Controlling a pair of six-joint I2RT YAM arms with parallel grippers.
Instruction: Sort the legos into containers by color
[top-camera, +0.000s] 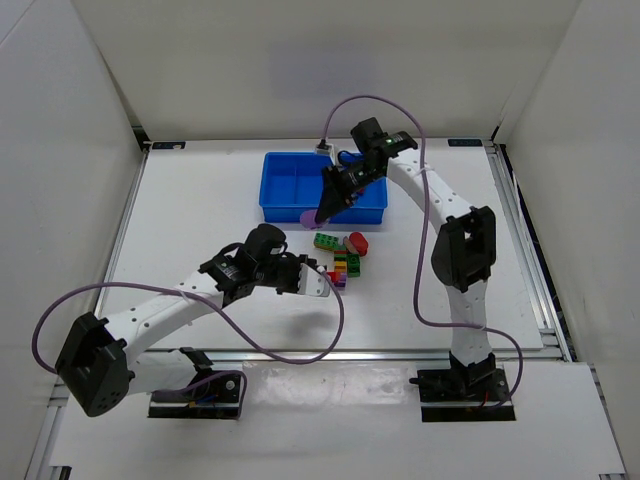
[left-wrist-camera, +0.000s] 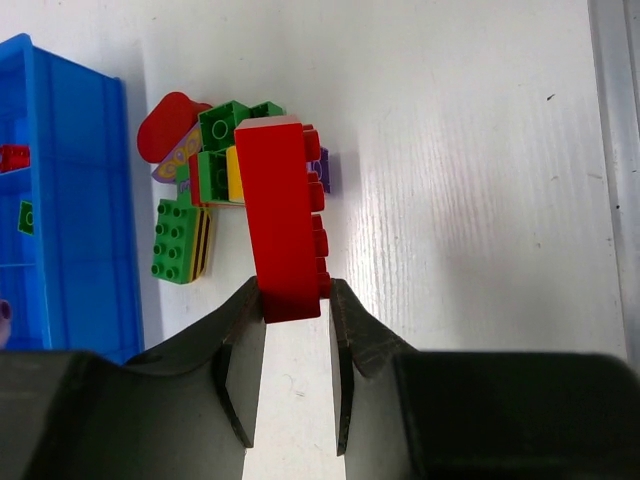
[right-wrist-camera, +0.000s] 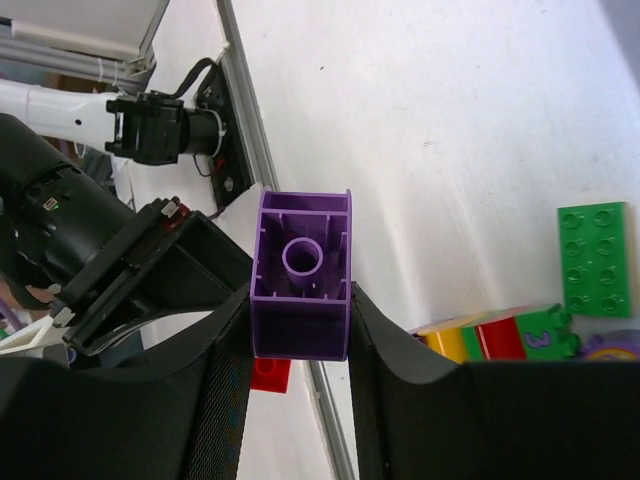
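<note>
Scanning the white surface (top-camera: 200, 230): the blue tray (top-camera: 280, 190) sits on the far side, its right compartments partly hidden under the right arm (top-camera: 440, 200). Loose legos (top-camera: 342, 255) huddle just in front, some masked by the long red brick (left-wrist-camera: 285, 200) clamped tight in the left end effector (left-wrist-camera: 295, 300). The right end effector (right-wrist-camera: 300, 320) is clenched on a purple brick (right-wrist-camera: 302, 265) at the tray's near edge.

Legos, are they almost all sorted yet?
Not yet. A red piece and a green piece already lie in the tray. The left end effector holds a red brick, the right end effector a purple brick. A pile waits on the table.
</note>
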